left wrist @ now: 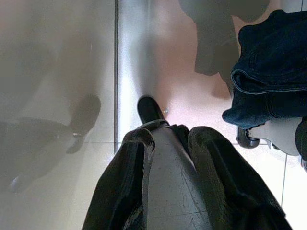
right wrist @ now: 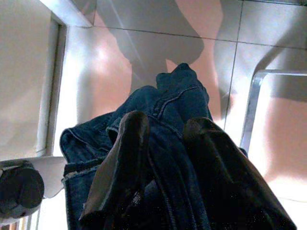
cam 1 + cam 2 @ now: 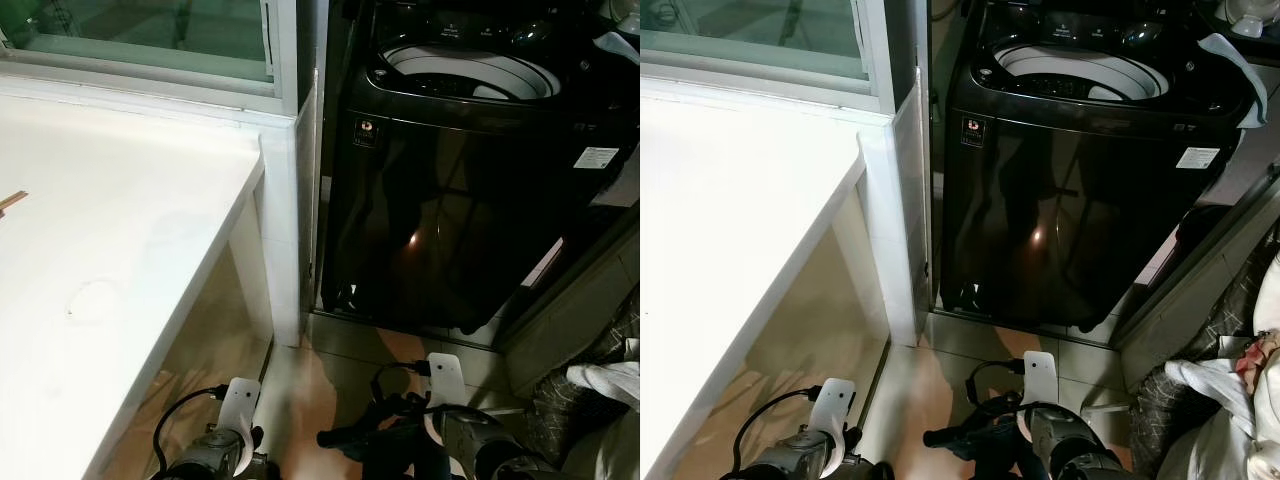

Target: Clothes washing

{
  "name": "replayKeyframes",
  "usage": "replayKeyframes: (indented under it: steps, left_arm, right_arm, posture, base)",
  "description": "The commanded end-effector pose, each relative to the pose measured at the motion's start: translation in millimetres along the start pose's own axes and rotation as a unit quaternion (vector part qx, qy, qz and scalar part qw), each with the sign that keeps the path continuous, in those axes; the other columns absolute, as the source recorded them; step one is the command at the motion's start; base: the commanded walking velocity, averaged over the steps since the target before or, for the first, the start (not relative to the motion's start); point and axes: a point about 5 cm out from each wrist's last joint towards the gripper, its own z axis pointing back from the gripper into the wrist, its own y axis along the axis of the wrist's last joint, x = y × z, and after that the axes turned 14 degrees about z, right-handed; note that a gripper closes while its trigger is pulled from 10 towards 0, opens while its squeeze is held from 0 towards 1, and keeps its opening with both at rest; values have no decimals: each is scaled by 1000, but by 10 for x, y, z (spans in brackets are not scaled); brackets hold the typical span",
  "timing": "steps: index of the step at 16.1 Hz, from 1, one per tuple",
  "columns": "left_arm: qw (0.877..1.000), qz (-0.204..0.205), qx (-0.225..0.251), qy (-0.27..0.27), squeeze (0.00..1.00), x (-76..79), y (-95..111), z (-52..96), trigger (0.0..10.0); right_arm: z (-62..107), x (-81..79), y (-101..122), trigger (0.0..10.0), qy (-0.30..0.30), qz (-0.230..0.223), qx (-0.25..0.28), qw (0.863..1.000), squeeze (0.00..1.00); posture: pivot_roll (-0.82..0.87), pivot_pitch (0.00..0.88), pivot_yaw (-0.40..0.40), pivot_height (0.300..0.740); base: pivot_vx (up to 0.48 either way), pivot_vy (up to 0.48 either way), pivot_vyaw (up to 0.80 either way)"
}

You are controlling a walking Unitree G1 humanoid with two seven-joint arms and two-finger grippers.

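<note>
A black top-loading washing machine (image 3: 440,200) stands ahead with its lid up and its pale drum opening (image 3: 465,70) showing. Low over the tiled floor, my right gripper (image 2: 165,122) is shut on dark blue jeans (image 2: 182,96), which hang bunched between and around its fingers. The same jeans (image 1: 273,62) appear in the left wrist view, beside the left arm. My left gripper (image 1: 172,129) hangs low on the left with its fingertips apart and nothing in them.
A white counter (image 3: 100,230) runs along the left, its tiled end post (image 3: 285,240) next to the machine. A pile of white and dark laundry (image 3: 1220,400) lies at the right by a low cabinet. Bare tiled floor (image 3: 330,370) lies in front of the machine.
</note>
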Motion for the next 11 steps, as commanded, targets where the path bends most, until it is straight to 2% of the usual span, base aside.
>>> replayKeyframes:
  steps: [1, 5, 9, 11]
  left_arm:
    - [1000, -3, -8, 0, 0, 3, -51, -1, 10000]
    - [1000, -4, -9, -1, 0, -2, -69, 0, 10000]
    - [1000, -5, -10, 0, 0, -22, -76, 2, 10000]
    - [1000, -5, -10, 1, 0, -32, -73, 3, 10000]
  right_arm:
    - [5, 42, -3, 10000, -2, 12, -2, 1000, 0]
    - [8, 64, -19, 10000, -7, 23, -4, 1000, 0]
    - [-2, -6, 31, 10000, -3, 31, 2, 1000, 0]
    - [-3, -11, 52, 10000, -2, 31, 6, 1000, 0]
  posture:
    - [-10, 18, -25, 740]
    - [-9, 20, -27, 740]
    - [-9, 21, -27, 740]
    - [-9, 21, -27, 740]
  base:
    - [0, 0, 0]
    - [0, 0, -731]
    - [0, 0, -703]
    - [0, 0, 0]
